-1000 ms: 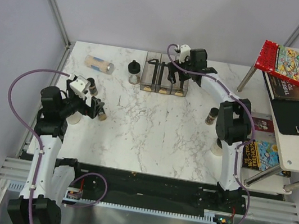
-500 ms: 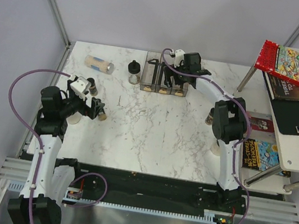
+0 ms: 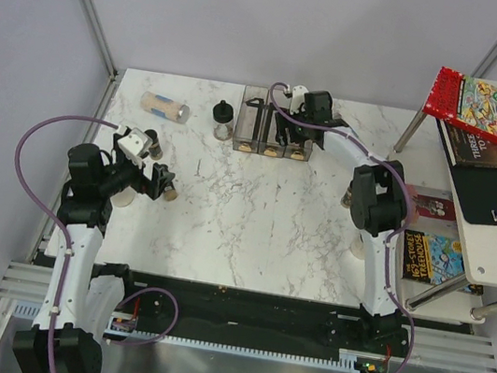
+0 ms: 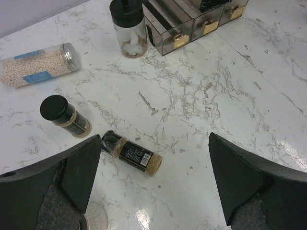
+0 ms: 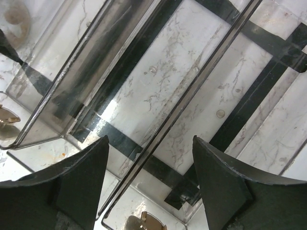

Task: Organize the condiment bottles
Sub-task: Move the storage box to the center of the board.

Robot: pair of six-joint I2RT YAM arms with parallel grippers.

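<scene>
Presently we see the left end effector [image 4: 154, 139] hovering above the tabletop [image 4: 216, 86] with its two fingers spread wide apart, gripping nothing. A brown spice bottle [image 4: 132, 154] lies on its side on the tabletop, seen between them and close to the finger at the left of the wrist view. Its dark cap points toward that finger and its labelled body angles toward the middle of the gap. Just outside that same finger a second spice bottle [image 4: 64, 116] stands upright, apart from the lying one. Farther ahead of the end effector on that side, a beige-filled bottle [image 4: 38, 64] with a blue label rests on its side. Its silver cap is aimed toward a black-lidded jar [image 4: 128, 28], which stands well ahead of the fingertips and just beside the rack [image 3: 251, 116]. Our right end effector [image 5: 148, 139] sits over that rack, fingers likewise parted and empty. One of the rack's clear dividing walls runs across beneath the gap between them, and we cannot tell whether the fingers touch the rack.
</scene>
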